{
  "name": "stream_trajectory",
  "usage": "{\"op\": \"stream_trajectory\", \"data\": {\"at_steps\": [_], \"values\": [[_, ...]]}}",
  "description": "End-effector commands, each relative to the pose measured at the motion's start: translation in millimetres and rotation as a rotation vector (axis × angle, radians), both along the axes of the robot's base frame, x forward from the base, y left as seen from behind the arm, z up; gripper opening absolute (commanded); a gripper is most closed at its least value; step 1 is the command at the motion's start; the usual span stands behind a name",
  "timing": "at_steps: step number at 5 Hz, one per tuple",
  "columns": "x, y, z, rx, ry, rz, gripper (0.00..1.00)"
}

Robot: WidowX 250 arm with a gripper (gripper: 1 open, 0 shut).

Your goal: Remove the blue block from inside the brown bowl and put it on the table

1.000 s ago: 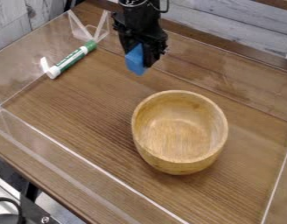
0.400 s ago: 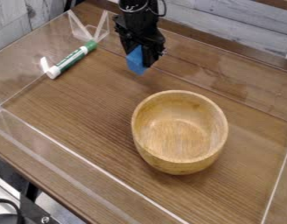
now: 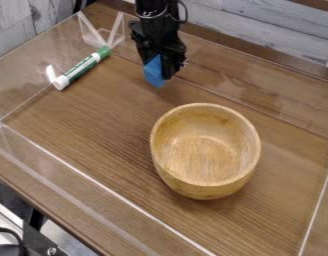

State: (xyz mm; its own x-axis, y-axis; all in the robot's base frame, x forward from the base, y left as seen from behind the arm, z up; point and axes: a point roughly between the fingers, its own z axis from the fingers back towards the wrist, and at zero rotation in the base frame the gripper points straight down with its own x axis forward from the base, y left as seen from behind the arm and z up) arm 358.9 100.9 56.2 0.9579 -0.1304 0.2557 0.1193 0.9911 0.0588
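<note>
My black gripper [image 3: 156, 66] points steeply down over the far part of the table [image 3: 87, 130], up and left of the brown bowl [image 3: 206, 150]. It is shut on the blue block [image 3: 155, 70], which hangs upright between the fingers with its lower end close to the tabletop; whether it touches the wood I cannot tell. The light wooden bowl stands empty in the middle right, well apart from the gripper.
A white-and-green marker [image 3: 76, 69] lies on the table to the left of the gripper. Clear acrylic walls [image 3: 47, 45] run along the table's edges, with a folded clear piece near the back left.
The gripper with the blue block has sunk a little toward the table and drifted slightly away from the bowl. The bowl and marker have not moved.
</note>
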Motion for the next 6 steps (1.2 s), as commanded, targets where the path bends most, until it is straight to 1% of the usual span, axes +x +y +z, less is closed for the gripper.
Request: {"op": "stream_trajectory", "data": {"at_steps": [1, 2, 6], "values": [[13.6, 8.3, 20.1, 0.022, -0.074, 0.004, 1.00], [13.7, 9.0, 22.0, 0.025, -0.079, 0.009, 1.00], [10.3, 12.7, 15.6, 0.019, -0.072, 0.026, 1.00]]}}
